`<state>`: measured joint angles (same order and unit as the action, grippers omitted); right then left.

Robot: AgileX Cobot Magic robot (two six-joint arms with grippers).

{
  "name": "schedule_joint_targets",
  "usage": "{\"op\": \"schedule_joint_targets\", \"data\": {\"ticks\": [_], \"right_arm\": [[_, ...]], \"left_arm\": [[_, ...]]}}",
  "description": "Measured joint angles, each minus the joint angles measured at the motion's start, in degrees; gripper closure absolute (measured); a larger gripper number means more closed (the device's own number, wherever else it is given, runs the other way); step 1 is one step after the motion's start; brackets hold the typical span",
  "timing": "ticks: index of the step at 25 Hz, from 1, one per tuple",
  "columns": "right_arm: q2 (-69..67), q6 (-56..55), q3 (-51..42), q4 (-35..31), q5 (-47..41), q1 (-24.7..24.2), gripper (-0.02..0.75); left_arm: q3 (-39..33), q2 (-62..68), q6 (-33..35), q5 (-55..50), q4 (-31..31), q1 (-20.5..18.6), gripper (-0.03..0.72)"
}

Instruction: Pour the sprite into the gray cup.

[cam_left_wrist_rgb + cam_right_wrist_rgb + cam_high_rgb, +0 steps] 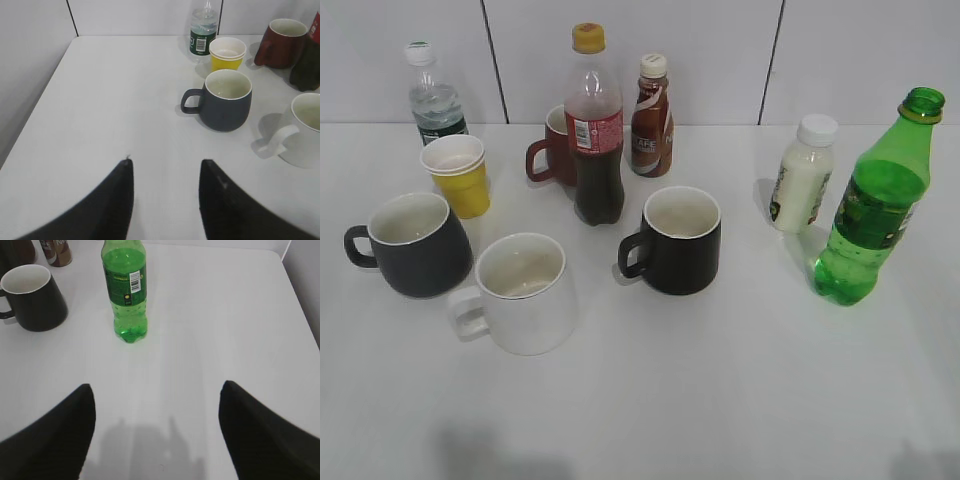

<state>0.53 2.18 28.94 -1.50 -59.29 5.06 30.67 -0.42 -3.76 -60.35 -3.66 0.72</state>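
The sprite (875, 205) is a tall green capless bottle standing upright at the right of the table; it also shows in the right wrist view (125, 287). The gray cup (412, 245) is a dark charcoal mug with a whitish inside at the left, handle pointing left; it also shows in the left wrist view (225, 100). My left gripper (166, 165) is open and empty, short of the gray cup and to its left. My right gripper (156, 387) is wide open and empty, well short of the sprite. Neither gripper shows in the exterior view.
A white mug (525, 293), a glossy black mug (678, 240), a red-labelled cola bottle (595, 125), a dark red mug (555, 150), a yellow paper cup (458, 173), a water bottle (432, 95), a coffee bottle (651, 115) and a white milky bottle (802, 173) stand around.
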Motion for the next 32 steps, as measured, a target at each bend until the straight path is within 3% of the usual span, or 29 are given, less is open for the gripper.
{"op": "schedule_joint_targets", "data": {"ticks": [21,32], "right_arm": [[0.0,0.0,0.0,0.0,0.0,0.0,0.163],[0.0,0.0,0.0,0.0,0.0,0.0,0.164]], "left_arm": [[0.0,0.0,0.0,0.0,0.0,0.0,0.445],[0.0,0.0,0.0,0.0,0.1,0.0,0.449]]}}
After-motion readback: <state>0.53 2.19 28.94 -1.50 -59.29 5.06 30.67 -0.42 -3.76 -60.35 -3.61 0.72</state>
